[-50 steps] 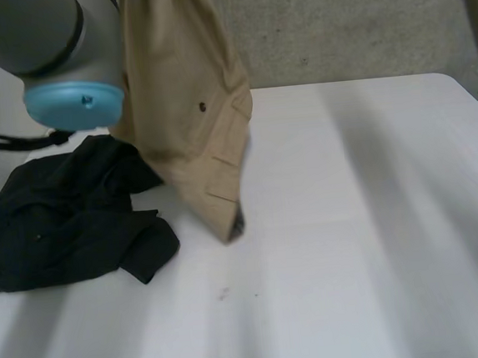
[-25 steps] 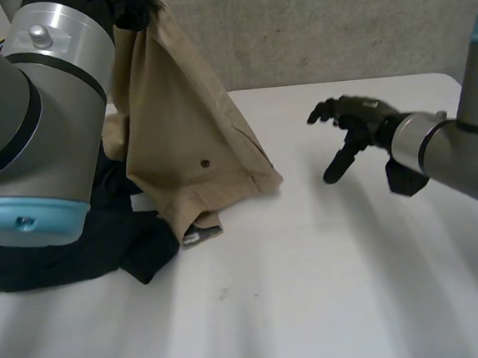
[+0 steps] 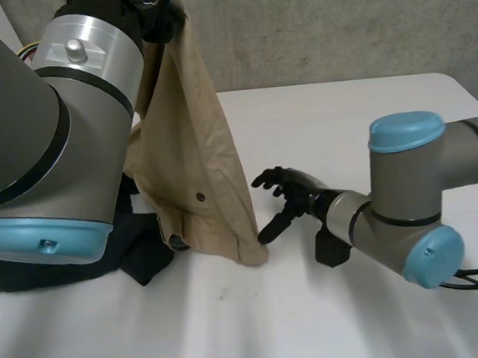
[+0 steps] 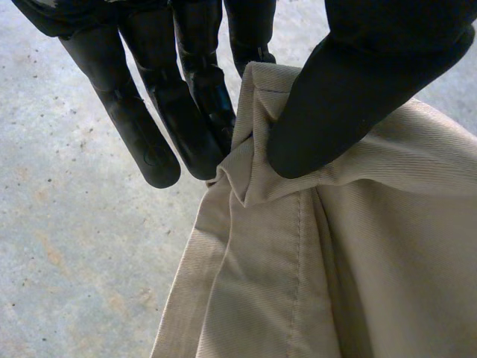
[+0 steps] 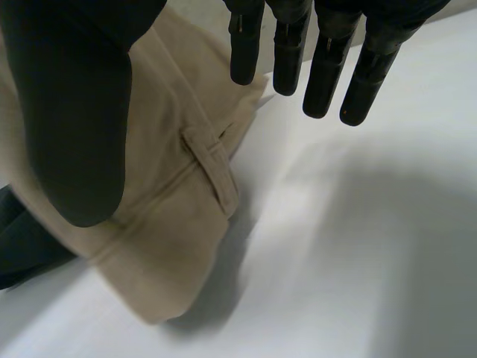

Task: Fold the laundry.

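Far left: a black garment [image 3: 149, 255] lies crumpled on the tabletop [image 3: 359, 118], below the left arm [image 3: 43, 137] and partly hidden by it. In the right wrist view a strip of it [image 5: 19, 250] shows past the thumb side of that hand, behind the tan cloth.

Left robot hand [image 3: 153, 4]: raised high above the tabletop and clenched on cloth. In its wrist view the thumb [image 4: 350, 97] presses a folded seam edge of the tan garment [image 4: 358, 261] against the fingers [image 4: 197, 112]. Grasp is at the top edge only.

The tan garment [image 3: 194, 141] hangs straight down from that pinch in a long drape. A small dark button [image 3: 199, 197] sits low on the cloth. The lower end meets the tabletop just beside the right robot hand. A belt loop [image 5: 212, 168] shows on that lower band, between the right thumb and fingers.

Right robot hand [image 3: 295, 195]: low over the tabletop, released, fingers [image 5: 328, 67] straight and spread, holding nothing. One fingertip points down close to the garment's lower corner; contact cannot be told. The thumb [image 5: 74, 112] hangs over the tan cloth.

Right arm [image 3: 408, 198] comes in low across the tabletop. A grey concrete wall [image 3: 334, 20] stands behind.
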You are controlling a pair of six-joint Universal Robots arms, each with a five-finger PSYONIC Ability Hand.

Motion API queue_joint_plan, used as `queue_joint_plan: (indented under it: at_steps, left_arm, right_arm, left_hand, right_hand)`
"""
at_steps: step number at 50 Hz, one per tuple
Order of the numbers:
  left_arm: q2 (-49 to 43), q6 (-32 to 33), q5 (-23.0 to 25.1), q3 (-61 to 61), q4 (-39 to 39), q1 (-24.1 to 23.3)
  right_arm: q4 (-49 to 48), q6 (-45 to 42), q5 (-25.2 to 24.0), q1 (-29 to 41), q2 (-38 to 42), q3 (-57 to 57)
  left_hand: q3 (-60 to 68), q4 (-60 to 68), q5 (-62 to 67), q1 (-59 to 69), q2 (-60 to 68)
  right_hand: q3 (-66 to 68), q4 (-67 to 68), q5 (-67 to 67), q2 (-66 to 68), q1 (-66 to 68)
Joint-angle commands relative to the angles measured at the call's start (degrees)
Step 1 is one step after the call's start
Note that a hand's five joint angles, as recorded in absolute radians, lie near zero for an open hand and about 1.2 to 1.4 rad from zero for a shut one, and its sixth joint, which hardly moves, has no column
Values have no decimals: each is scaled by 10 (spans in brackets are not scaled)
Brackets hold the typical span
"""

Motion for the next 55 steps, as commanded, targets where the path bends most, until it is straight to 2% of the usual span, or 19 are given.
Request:
queue_joint_plan:
  at_steps: [1, 7, 11, 16, 26, 28, 30, 32, 33, 36, 39, 40, 42, 43, 46, 47, 51, 55]
  left_arm:
    - [0, 6, -1, 0, -6, 0]
    - [5, 6, 0, 1, -6, -1]
    - [7, 6, -1, 1, -6, -2]
    - [7, 6, -1, 1, -6, -8]
    - [6, 6, -2, 1, -10, -12]
    - [4, 6, -2, 1, -10, -11]
    - [3, 6, -3, 2, -10, -11]
    - [3, 6, -3, 2, -10, -11]
    - [3, 6, -3, 2, -10, -11]
    - [6, 6, -3, 2, -11, -10]
    - [8, 6, -4, -1, -14, -10]
    - [9, 6, -4, -2, -16, -10]
    - [18, 6, -4, -6, -27, -10]
    - [24, 5, -3, -9, -33, -10]
    - [42, 2, -4, -18, -56, -8]
    - [46, 2, -4, -23, -63, -7]
    - [76, 0, -5, -46, -88, -6]
    - [100, -15, -9, -81, -115, -3]
  right_arm:
    - [-6, -69, 5, -39, -87, 95]
    - [-17, -94, -9, -40, -88, 140]
    - [-46, -61, -11, -36, -79, 138]
    - [-81, 3, -8, 0, -29, 95]
    - [-78, 36, -4, 40, 23, 41]
    - [-78, 55, -7, 49, 25, 42]
    - [-78, 73, -8, 51, 25, 43]
    - [-82, 75, 0, 49, 20, 44]
    - [-86, 74, 4, 44, 15, 46]
    - [-87, 67, 23, 37, 0, 46]
    - [-90, -7, 45, -1, -64, 48]
    - [-88, -89, 48, -41, -117, 54]
    - [-83, -175, 46, -75, -165, 53]
    - [-73, -265, 43, -100, -214, 51]
    - [-37, -405, 35, -127, -280, 43]
    - [2, -486, 34, -127, -323, 22]
    - [88, -569, 41, -130, -377, -37]
    - [176, -577, 25, -137, -392, -84]
  left_hand:
    - [116, 112, 138, 169, 114]
    - [116, 112, 138, 169, 114]
    - [116, 112, 138, 169, 114]
    - [116, 112, 138, 169, 114]
    - [116, 112, 138, 169, 114]
    - [116, 112, 138, 169, 114]
    - [116, 112, 138, 169, 114]
    - [116, 112, 138, 169, 114]
    - [116, 112, 138, 169, 114]
    - [116, 112, 138, 169, 114]
    - [116, 112, 138, 169, 114]
    - [116, 112, 138, 169, 114]
    - [116, 112, 138, 169, 114]
    - [116, 112, 138, 169, 114]
    - [116, 112, 138, 169, 114]
    - [116, 112, 138, 169, 114]
    - [116, 112, 138, 169, 114]
    - [116, 112, 138, 169, 114]
  right_hand:
    - [-15, 6, 12, -23, 29]
    - [-18, 2, 8, -27, 25]
    - [-20, 1, 7, -28, 24]
    - [-16, 4, 10, -25, 27]
    - [2, 23, 28, -7, 46]
    - [46, 66, 72, 37, 89]
    - [181, 202, 208, 173, 225]
    - [413, 434, 439, 404, 456]
    - [594, 614, 620, 585, 637]
    - [595, 616, 622, 587, 639]
    - [595, 616, 622, 587, 639]
    - [595, 616, 622, 587, 639]
    - [595, 616, 622, 587, 639]
    - [595, 616, 622, 587, 639]
    - [595, 616, 622, 587, 639]
    - [595, 616, 622, 587, 639]
    - [595, 616, 622, 587, 639]
    - [595, 616, 622, 587, 639]
